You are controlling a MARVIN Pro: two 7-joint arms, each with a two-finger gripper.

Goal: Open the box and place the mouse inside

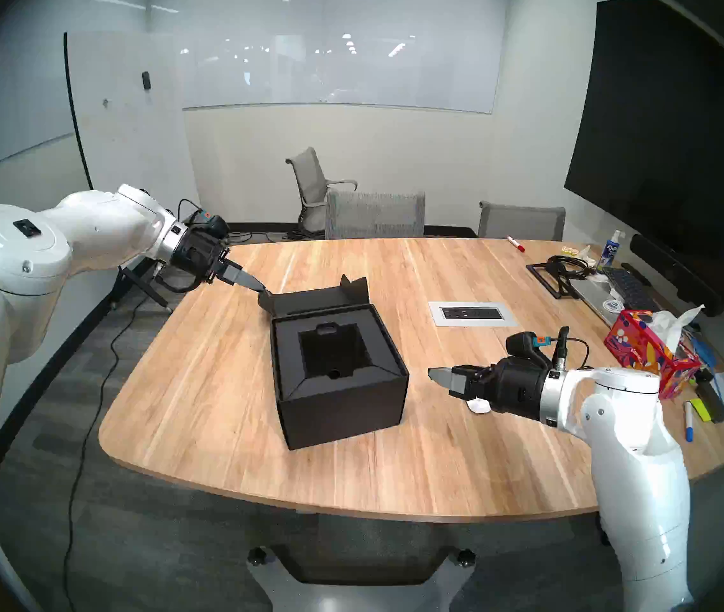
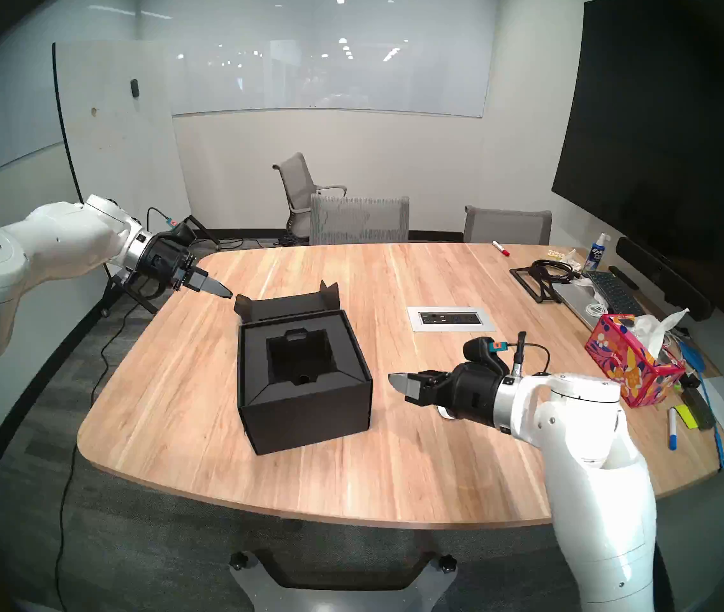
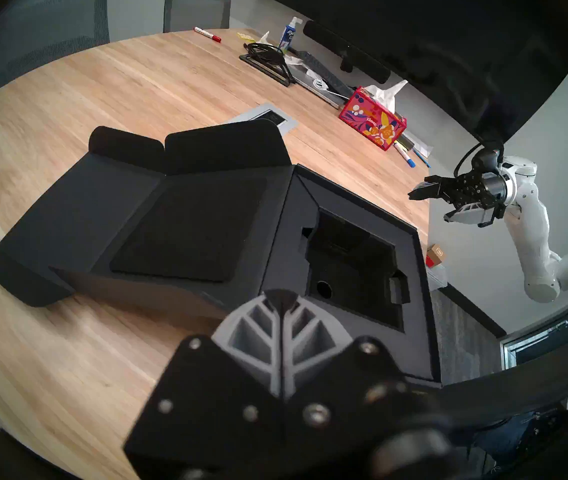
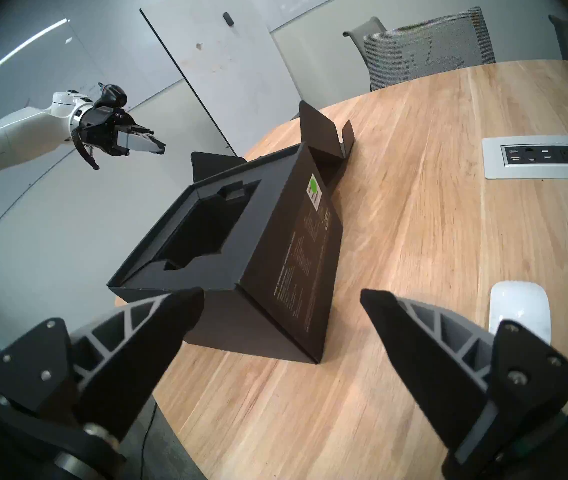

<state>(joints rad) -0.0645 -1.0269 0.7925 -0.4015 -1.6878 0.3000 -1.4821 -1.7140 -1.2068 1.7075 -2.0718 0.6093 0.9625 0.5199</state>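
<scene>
The black box (image 1: pixel 338 403) stands open at the table's middle, its recessed insert (image 1: pixel 333 355) empty. Its lid (image 1: pixel 320 299) is folded back, flaps up; it also shows in the left wrist view (image 3: pixel 185 226). My left gripper (image 1: pixel 261 288) is shut and empty, its tip above the lid's left flap (image 1: pixel 266 299). My right gripper (image 1: pixel 435 374) is open and hovers above the table to the right of the box (image 4: pixel 296 261). The white mouse (image 4: pixel 518 306) lies on the table by the right finger; in the head view only a sliver of the mouse (image 1: pixel 479 405) shows under the gripper.
A red floral tissue box (image 1: pixel 642 355), markers, a keyboard (image 1: pixel 629 286) and cables crowd the table's right side. A grey power panel (image 1: pixel 473 313) is set into the table behind the right gripper. Chairs (image 1: pixel 373 213) stand at the far edge.
</scene>
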